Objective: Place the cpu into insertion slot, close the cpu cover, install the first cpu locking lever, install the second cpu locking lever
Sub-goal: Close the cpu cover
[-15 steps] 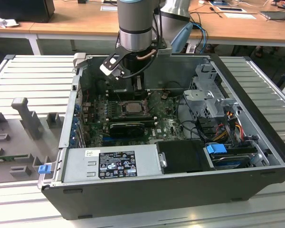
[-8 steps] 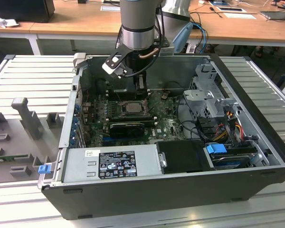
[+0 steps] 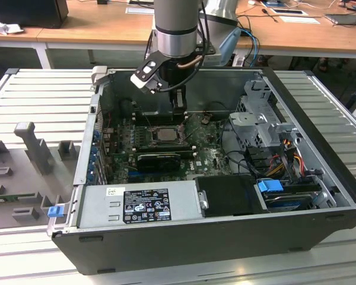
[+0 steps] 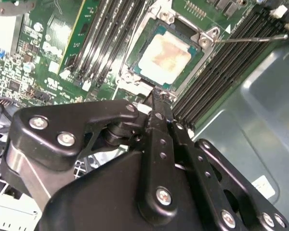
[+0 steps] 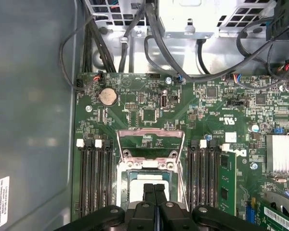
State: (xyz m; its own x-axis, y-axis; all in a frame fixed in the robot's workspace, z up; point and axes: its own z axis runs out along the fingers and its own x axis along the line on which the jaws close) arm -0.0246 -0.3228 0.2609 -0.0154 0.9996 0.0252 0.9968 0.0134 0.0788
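Note:
The cpu (image 4: 164, 57) lies flat in the insertion slot (image 4: 189, 72), pale top up; it also shows in the exterior view as the cpu (image 3: 164, 134) and in the first wrist view as the cpu (image 5: 135, 182), partly behind the fingers. The cpu cover (image 5: 150, 133), a thin metal frame, stands raised off the socket with green board showing through its window. My gripper (image 5: 154, 188) hangs just above the socket's edge nearest the cover's hinge, fingers (image 4: 156, 115) shut together with nothing between them. A thin locking lever (image 4: 250, 37) sticks out free beside the socket.
Long black memory slots (image 5: 95, 173) flank the socket on both sides. The grey case wall (image 5: 29, 120) rises close beside them. Cables (image 5: 135, 29) and a drive cage (image 3: 267, 119) crowd one end, a power supply (image 3: 136, 202) the front. A green memory module stands near the socket.

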